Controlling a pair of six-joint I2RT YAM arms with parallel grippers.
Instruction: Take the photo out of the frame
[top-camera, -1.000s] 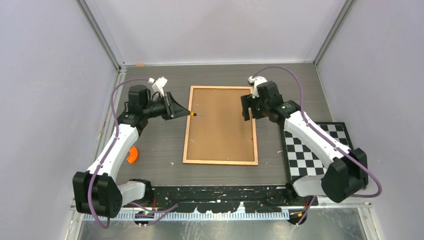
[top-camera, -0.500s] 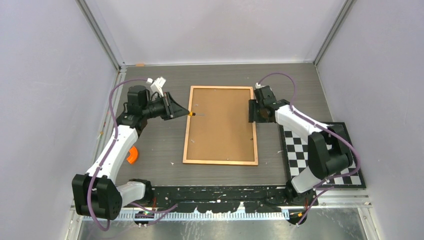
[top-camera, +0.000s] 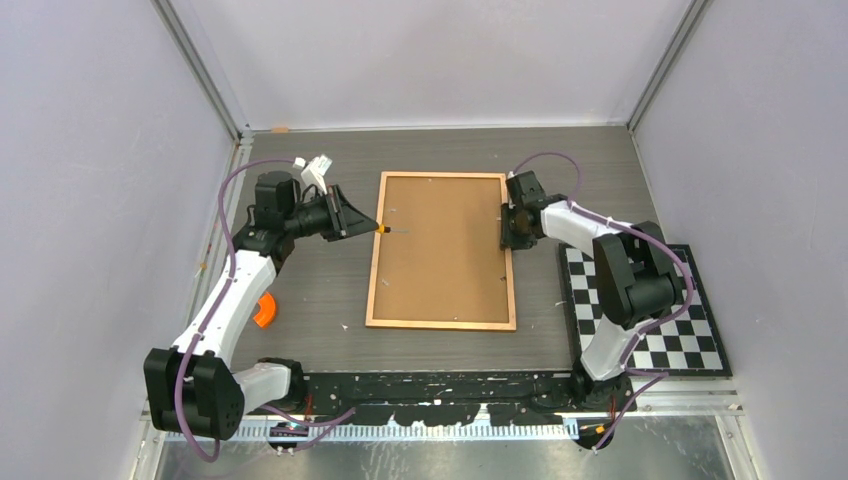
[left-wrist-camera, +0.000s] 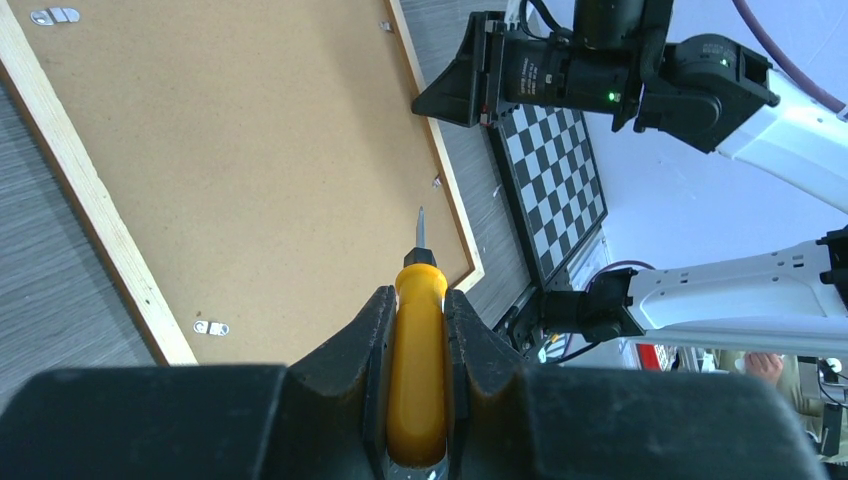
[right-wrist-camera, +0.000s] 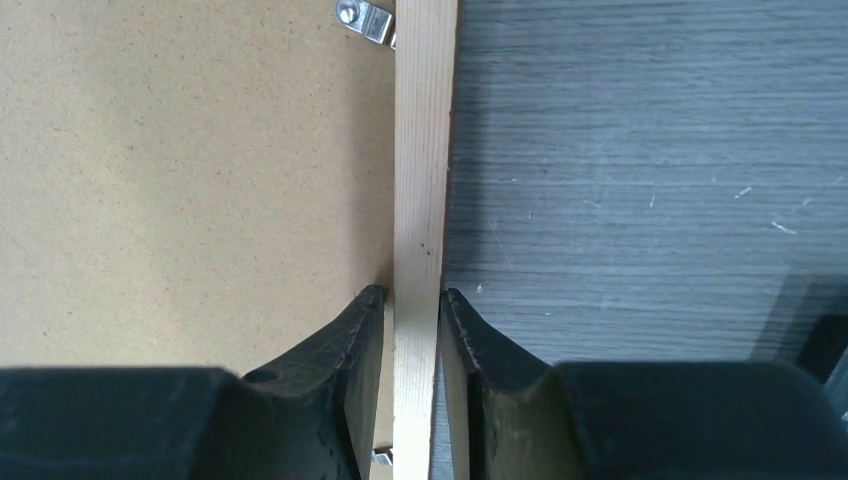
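Note:
The frame (top-camera: 443, 260) lies face down mid-table, with its plain brown board back up and its thin wooden border around it. The photo is hidden under the board. My left gripper (top-camera: 362, 222) is shut on a yellow-handled screwdriver (top-camera: 385, 229). The screwdriver's tip hangs just inside the frame's left rail. In the left wrist view the screwdriver handle (left-wrist-camera: 418, 370) sits between the fingers. My right gripper (top-camera: 510, 232) is low at the frame's right rail. In the right wrist view its jaws pinch that pale wooden rail (right-wrist-camera: 424, 150) from both sides.
Small metal retaining tabs (left-wrist-camera: 211, 327) (right-wrist-camera: 366, 18) sit along the board's edges. A black-and-white checkered mat (top-camera: 640, 310) lies right of the frame. An orange object (top-camera: 263, 311) lies at the left. Walls close in the back and both sides.
My right arm has folded down, and its gripper has dropped onto the frame's right rail and closed on it. My left gripper and the screwdriver have barely moved.

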